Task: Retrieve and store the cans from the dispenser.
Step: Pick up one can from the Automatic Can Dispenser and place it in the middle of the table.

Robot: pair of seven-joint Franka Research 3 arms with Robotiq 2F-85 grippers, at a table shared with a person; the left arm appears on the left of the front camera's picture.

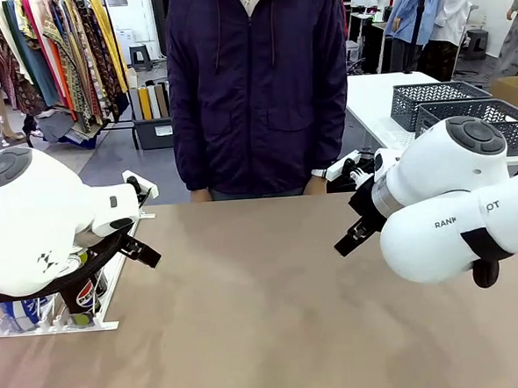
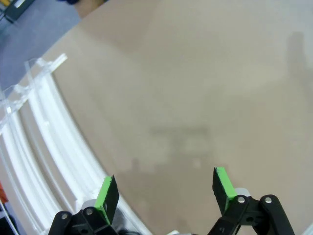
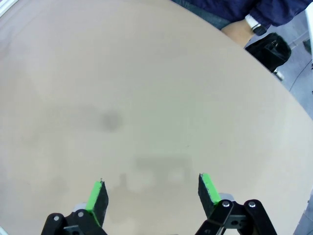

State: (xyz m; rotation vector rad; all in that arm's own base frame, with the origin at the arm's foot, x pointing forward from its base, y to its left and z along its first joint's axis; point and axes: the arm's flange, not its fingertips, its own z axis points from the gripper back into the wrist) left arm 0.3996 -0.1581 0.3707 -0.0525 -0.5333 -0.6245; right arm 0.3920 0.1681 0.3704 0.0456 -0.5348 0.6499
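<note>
The flat white dispenser of thin sloped rails (image 1: pixel 56 329) holds a black Pepsi can with a lime-green rim (image 1: pixel 89 292) and a blue-and-white can (image 1: pixel 20 312) in its lanes. The left claw (image 2: pixel 164 188) hovers just beside its inner rail over bare bench (image 1: pixel 266 317), fingers apart and empty. The right claw (image 3: pixel 151 193), well apart from the dispenser, is likewise spread and empty. This looks like the approach to a first pick, so the left claw must next swing over the lanes and straddle one can's body

Centre: table (image 1: pixel 267 325) bare, open passage from near edge to far edge.
Left side: dispenser (image 1: pixel 114 275) holding cans (image 1: pixel 89 294), overhung by left arm (image 1: pixel 40 216).
Right side: right arm (image 1: pixel 444 200) above bare surface.
Far edge: person (image 1: pixel 257 89) stands against it, closing that side.
</note>
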